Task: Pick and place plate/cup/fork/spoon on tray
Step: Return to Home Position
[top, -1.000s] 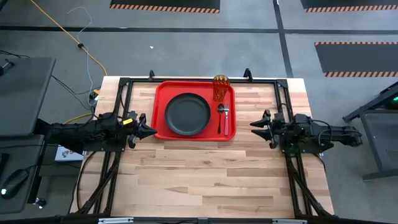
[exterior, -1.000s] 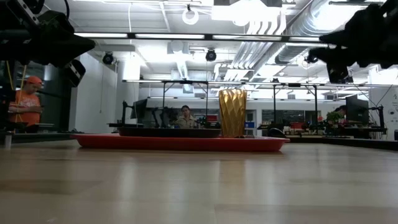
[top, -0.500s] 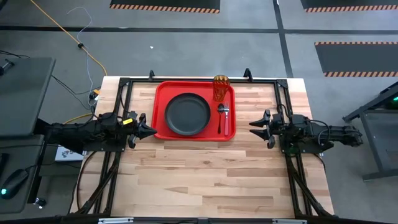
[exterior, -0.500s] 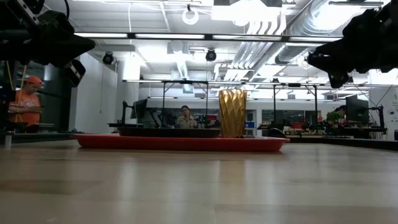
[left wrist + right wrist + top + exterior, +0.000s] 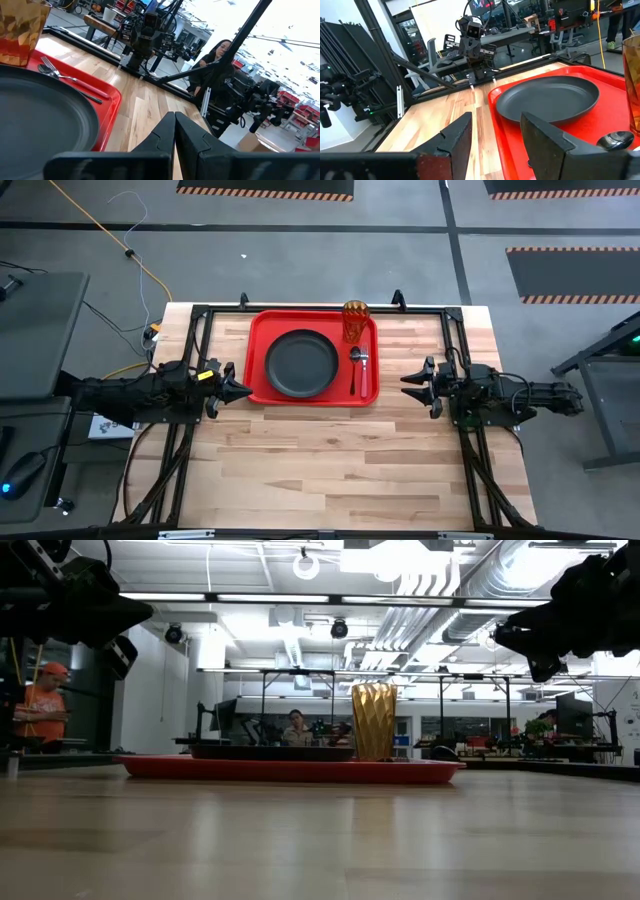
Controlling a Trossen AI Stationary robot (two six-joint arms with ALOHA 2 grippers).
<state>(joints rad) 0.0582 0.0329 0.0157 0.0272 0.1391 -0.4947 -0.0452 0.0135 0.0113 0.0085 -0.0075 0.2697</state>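
The red tray (image 5: pixel 258 350) lies at the table's far middle. The black-grey plate (image 5: pixel 301 363) rests flat in its left part. The amber cup (image 5: pixel 355 321) stands upright in the tray's far right corner. The fork (image 5: pixel 75 80), with its reddish handle, and the dark spoon (image 5: pixel 46 70) lie side by side to the right of the plate (image 5: pixel 358 372). My left gripper (image 5: pixel 243 391) hovers shut at the tray's left edge, empty. My right gripper (image 5: pixel 407 386) hovers open to the right of the tray, empty; its fingers show apart in the right wrist view (image 5: pixel 496 120).
A black metal frame (image 5: pixel 200 315) runs along the table's far edge and down both sides. Bare wooden tabletop (image 5: pixel 320 470) fills the near half. In the low view, people stand or sit in the room beyond the table (image 5: pixel 42 705).
My right gripper has sunk a little and shifted slightly toward the tray, then held still. Nothing on the tray has moved.
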